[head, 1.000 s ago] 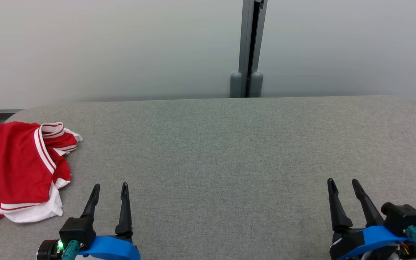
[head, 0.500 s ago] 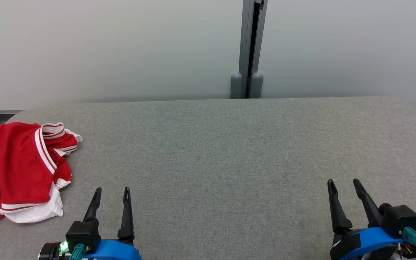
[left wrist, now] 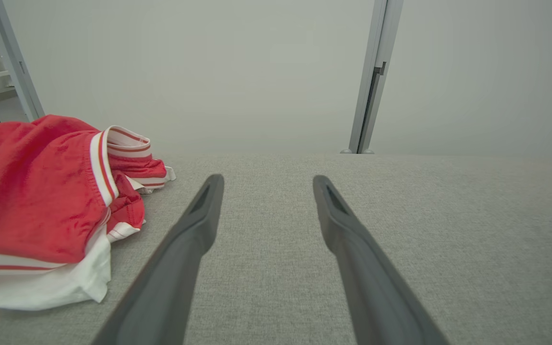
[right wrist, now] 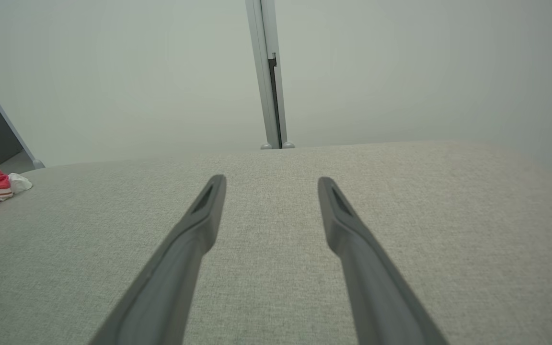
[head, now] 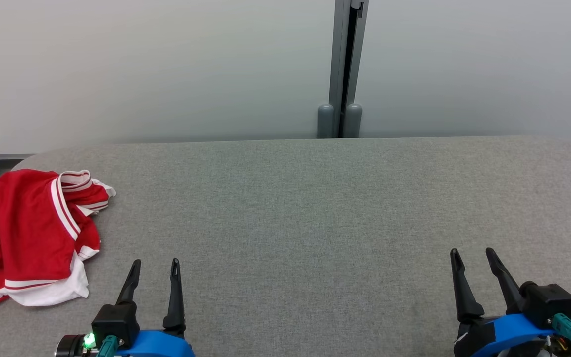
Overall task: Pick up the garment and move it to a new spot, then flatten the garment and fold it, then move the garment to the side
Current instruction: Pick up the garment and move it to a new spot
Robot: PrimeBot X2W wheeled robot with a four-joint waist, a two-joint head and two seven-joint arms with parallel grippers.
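The garment [head: 28, 233] lies crumpled at the table's [head: 315, 198] nine o'clock edge. The left gripper [head: 155, 263], at seven o'clock, is spread wide and empty. It should reach toward ten o'clock and pinch a raised red fold, not the flat white hem. The right gripper [head: 472, 253], likewise spread and empty, hovers at five o'clock.

The garment [head: 28, 233] lies on the counter's [head: 290, 208] left end; the left fingers [head: 174, 297] are just right of it, at the near edge; the right fingers [head: 461, 292] far right; a post [head: 341, 69] stands behind.
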